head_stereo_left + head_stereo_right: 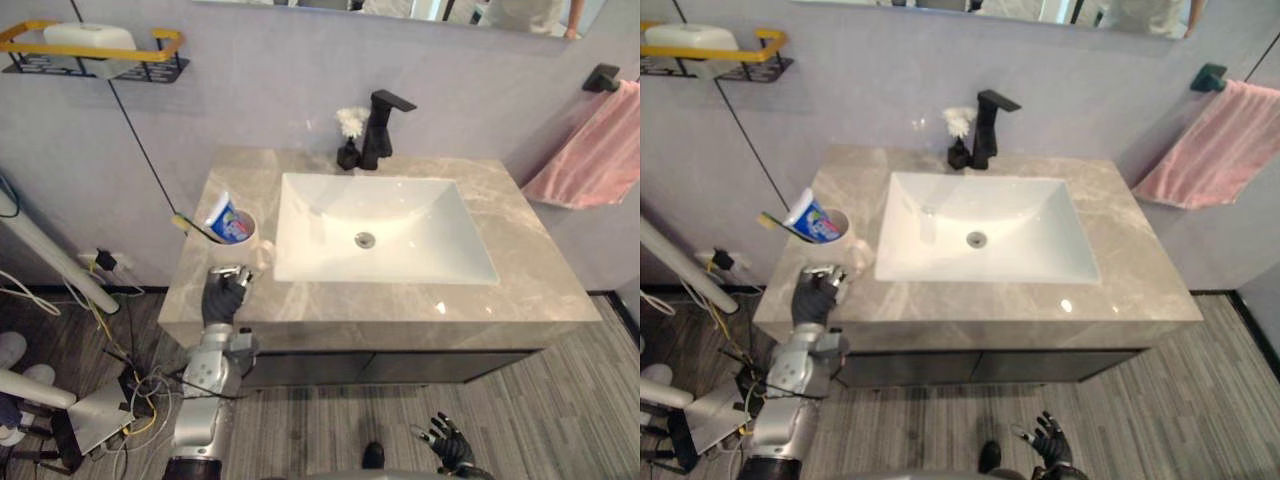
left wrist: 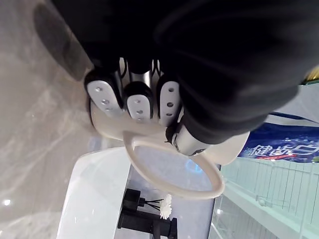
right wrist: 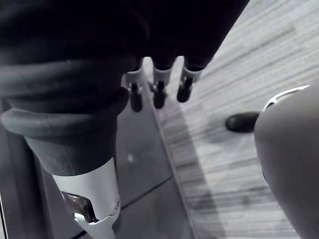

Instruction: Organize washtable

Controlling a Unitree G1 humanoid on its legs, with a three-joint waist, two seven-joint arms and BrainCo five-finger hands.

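A cream cup (image 1: 248, 245) with a side handle stands near the left edge of the grey marble countertop (image 1: 540, 285). A blue-and-white toothpaste tube (image 1: 226, 218) and a toothbrush (image 1: 188, 224) lean out of it. My left hand (image 1: 222, 298) reaches up from below the counter's front edge to the cup. In the left wrist view its fingers (image 2: 137, 99) are curled against the cup's wall (image 2: 107, 122), with the thumb at the root of the handle. My right hand (image 1: 452, 443) hangs low over the floor with relaxed fingers (image 3: 159, 92) and holds nothing.
A white basin (image 1: 400, 215) is set in the counter, with a black faucet (image 1: 380, 125) and a small black vase of white flowers (image 1: 350, 140) behind it. A pink towel (image 1: 595, 150) hangs at the right. A yellow-railed wall shelf (image 1: 95, 55) is at the upper left.
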